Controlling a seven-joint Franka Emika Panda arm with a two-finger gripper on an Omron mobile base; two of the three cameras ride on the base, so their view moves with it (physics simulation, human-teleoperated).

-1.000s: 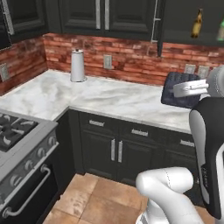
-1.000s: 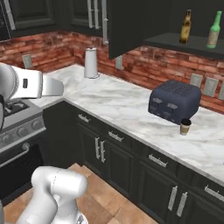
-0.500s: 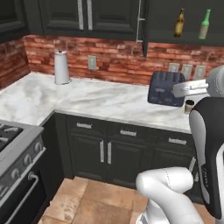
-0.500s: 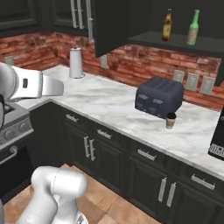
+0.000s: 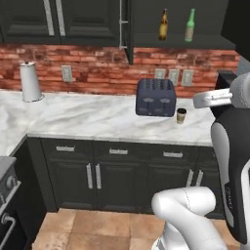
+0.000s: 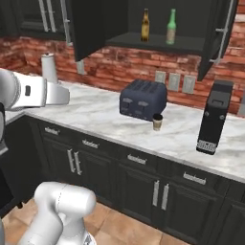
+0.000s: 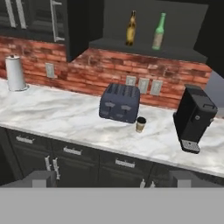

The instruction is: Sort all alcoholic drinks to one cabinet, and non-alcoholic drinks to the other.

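Driving sideways, the robot is now facing the toaster (image 5: 155, 97); pincer open and empty, both bottles (image 5: 163, 25) are sitting in the cabinet (image 6: 158, 44), one cup (image 5: 181, 115) is waiting.

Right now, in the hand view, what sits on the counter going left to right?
Paper towel roll → toaster → coffee cup → coffee machine.

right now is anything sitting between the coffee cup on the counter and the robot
Nothing visible does. The coffee cup stands on the bare counter in front of the toaster, which is behind it; the coffee machine is off to its side.
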